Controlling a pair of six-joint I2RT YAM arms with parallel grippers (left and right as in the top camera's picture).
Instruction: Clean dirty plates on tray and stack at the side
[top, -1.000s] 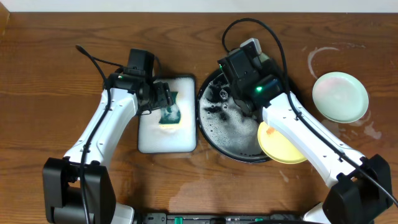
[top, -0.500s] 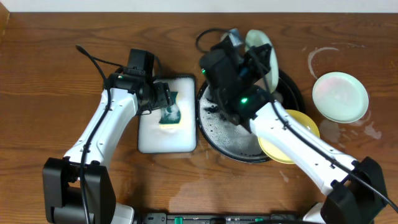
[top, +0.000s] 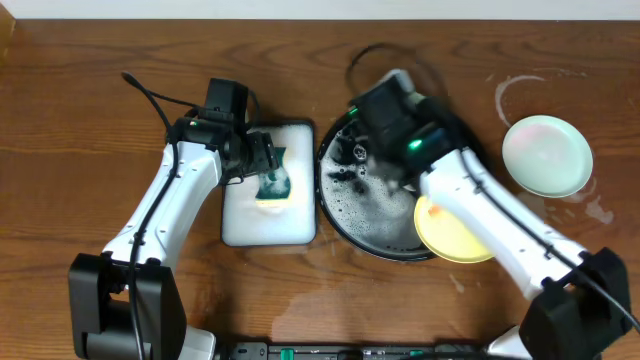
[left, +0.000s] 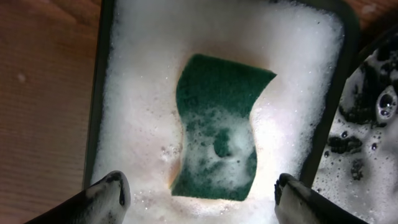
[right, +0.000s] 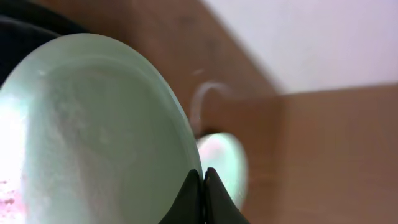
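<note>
Above the tray (top: 350, 215), a mint plate (right: 93, 124) is pinched by the right jaws, swung back from twelve o'clock. The left jaws are spread over the sponge (left: 217, 127): scrubbing is awaited.

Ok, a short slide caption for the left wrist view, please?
Open left gripper over a green sponge lying in a foam-filled tray.

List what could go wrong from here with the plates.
1. The right gripper pinches the mint-green plate only at its rim, so the glossy plate might slip out.
2. The yellow plate overlaps the edge of the black tray, partly beneath the right arm. A swing of the arm could knock it.
</note>
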